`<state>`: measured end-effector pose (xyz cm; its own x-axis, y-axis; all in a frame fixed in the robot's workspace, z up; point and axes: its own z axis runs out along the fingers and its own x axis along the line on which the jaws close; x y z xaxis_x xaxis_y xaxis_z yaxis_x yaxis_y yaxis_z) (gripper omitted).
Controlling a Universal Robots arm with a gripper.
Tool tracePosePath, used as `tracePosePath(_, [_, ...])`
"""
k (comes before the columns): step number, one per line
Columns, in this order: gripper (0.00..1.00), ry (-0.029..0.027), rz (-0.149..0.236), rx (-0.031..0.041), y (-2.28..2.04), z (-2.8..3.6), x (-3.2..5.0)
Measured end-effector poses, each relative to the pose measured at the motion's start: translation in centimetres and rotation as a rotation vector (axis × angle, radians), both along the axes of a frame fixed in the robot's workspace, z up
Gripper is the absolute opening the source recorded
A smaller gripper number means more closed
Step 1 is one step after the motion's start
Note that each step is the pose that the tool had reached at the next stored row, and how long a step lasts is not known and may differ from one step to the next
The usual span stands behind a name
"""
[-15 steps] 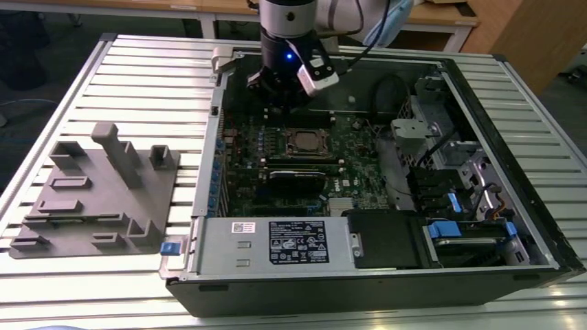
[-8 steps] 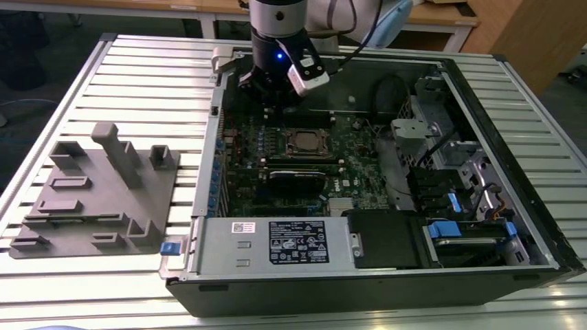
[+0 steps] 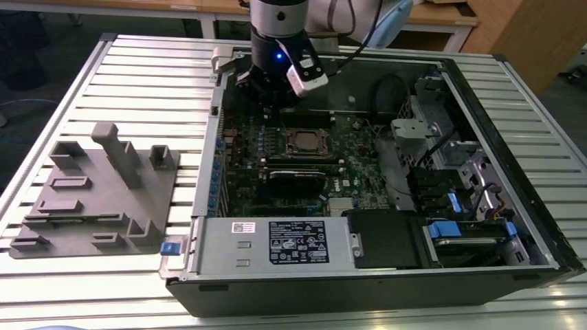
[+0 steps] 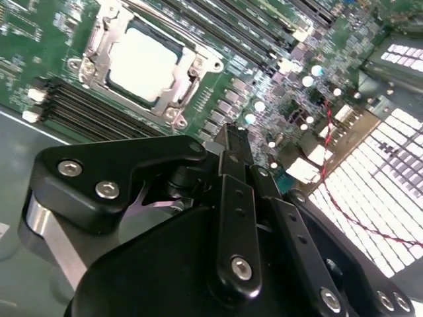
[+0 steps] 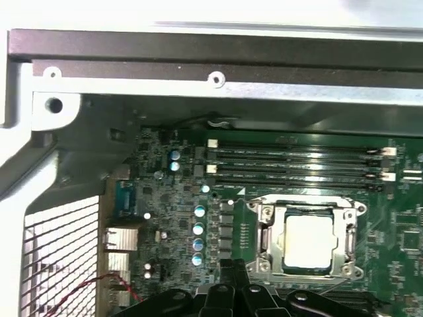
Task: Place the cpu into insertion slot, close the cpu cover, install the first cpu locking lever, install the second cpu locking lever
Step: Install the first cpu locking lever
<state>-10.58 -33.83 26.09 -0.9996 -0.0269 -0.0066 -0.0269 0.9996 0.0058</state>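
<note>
Slatted pale metal surface (image 3: 137,62) carries a big black open computer case (image 3: 513,124). On the exterior view's left lies a grey plastic fixture tray w/ upright posts (image 3: 92,199), well apart from the task's parts. Inside the case: green motherboard (image 3: 358,172); silver power-supply box (image 3: 275,244) along the near wall. Silver-and-black arm (image 3: 280,27) comes down over the case's far side. Its black tool (image 4: 235,135) hangs above the board, near the socket but not touching it; fingers drawn together, nothing between them. Long narrow black memory slots (image 5: 291,158) run beside the socket. The small square insertion slot w/ dark rim (image 5: 307,269) holds the flat silver-tan square cpu (image 5: 307,241). The thin metal cpu cover frame (image 5: 344,241) lies flat around the chip's edges. Can't tell how the levers sit.
</note>
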Motion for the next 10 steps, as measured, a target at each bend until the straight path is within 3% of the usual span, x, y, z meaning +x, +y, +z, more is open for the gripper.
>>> tracePosePath(6, [0.11, 0.0007, 0.000, 0.0005, 0.00, 0.00, 0.00])
tracePosePath(9, [0.11, 0.0003, 0.000, 0.0218, 0.00, -0.01, 0.00])
tracePosePath(10, [0.11, 0.0003, 0.000, 0.0225, 0.01, -0.01, 0.00])
